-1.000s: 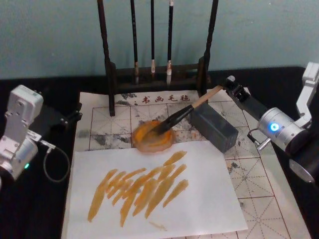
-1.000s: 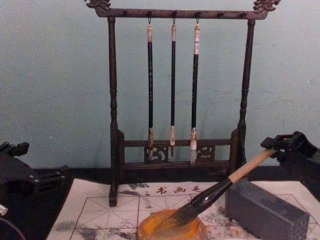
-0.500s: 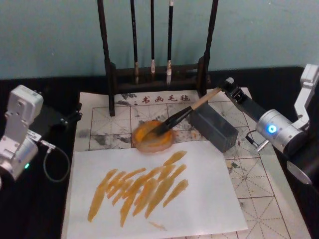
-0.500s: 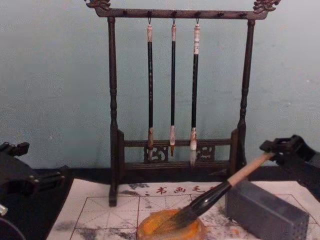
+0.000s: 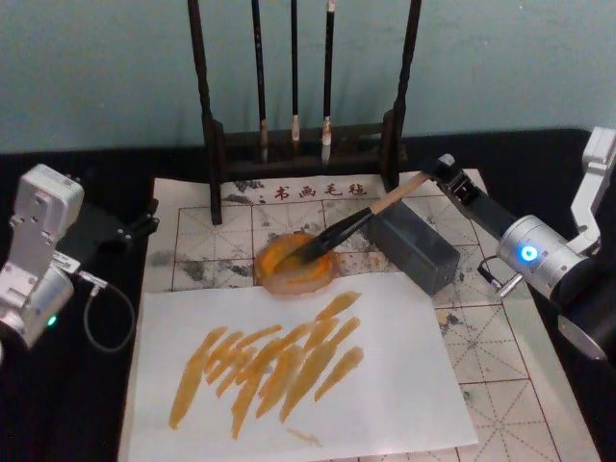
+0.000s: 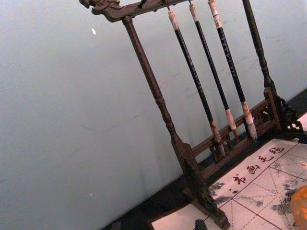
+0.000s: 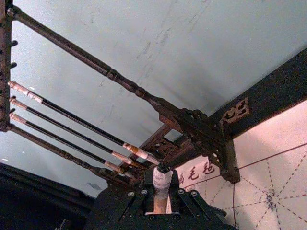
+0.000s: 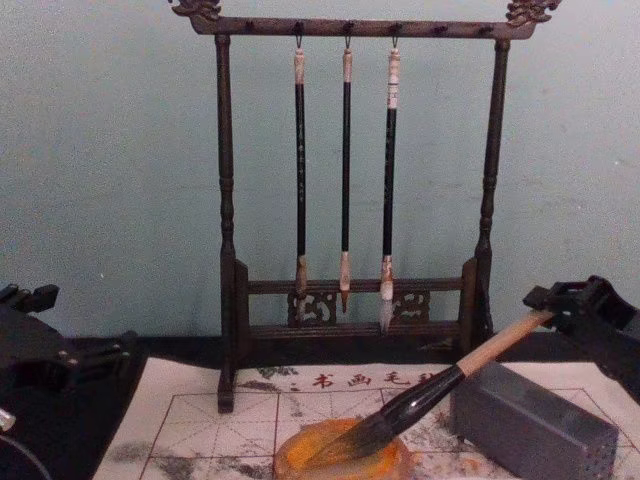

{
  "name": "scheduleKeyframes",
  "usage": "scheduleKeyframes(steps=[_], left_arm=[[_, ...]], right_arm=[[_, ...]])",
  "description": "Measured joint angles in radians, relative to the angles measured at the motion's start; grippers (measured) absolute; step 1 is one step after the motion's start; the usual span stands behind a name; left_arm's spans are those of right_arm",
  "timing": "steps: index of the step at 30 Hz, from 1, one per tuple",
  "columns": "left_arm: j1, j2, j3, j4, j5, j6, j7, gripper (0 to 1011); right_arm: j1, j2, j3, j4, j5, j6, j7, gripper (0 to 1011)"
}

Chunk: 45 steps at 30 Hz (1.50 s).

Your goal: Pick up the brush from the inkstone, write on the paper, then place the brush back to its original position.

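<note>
Black tabletop point(image 5: 58, 423), teal wall point(image 5: 115, 67): right gripper point(image 5: 440, 169) clenched on the brush point(image 5: 345, 228) at its far end.
Arm stretched low from the right, bristles in the inkstone point(image 5: 279, 276); left gripper point(image 5: 146, 222) idle at left.

— Where is the head camera sitting?
— High up, looking steeply down on the paper point(image 5: 486, 337); the brush rack point(image 5: 303, 149) is standing at the far edge.
— And the chest camera?
— Low and near, facing level across at that same rack and the paper's far strip.
— The wrists?
— Both are tilting up at the rack, one from its left, one from its right, peering past the right gripper point(image 7: 161, 194) clamping the brush point(image 7: 162, 178).
</note>
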Motion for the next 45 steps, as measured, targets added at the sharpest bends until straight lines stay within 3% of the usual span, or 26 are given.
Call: scheduleKeyframes(steps=[16,45], left_arm=[[0.0,0.0,0.0,0.0,0.0,0.0,0.0,1001],[0.0,0.0,0.0,0.0,0.0,0.0,0.0,1001]], right_arm=[[-0.025,0.017,0.013,-0.037,-0.01,0.002,-0.007,203],[-0.028,0.018,0.011,-0.035,0.01,0.02,-0.029,202]])
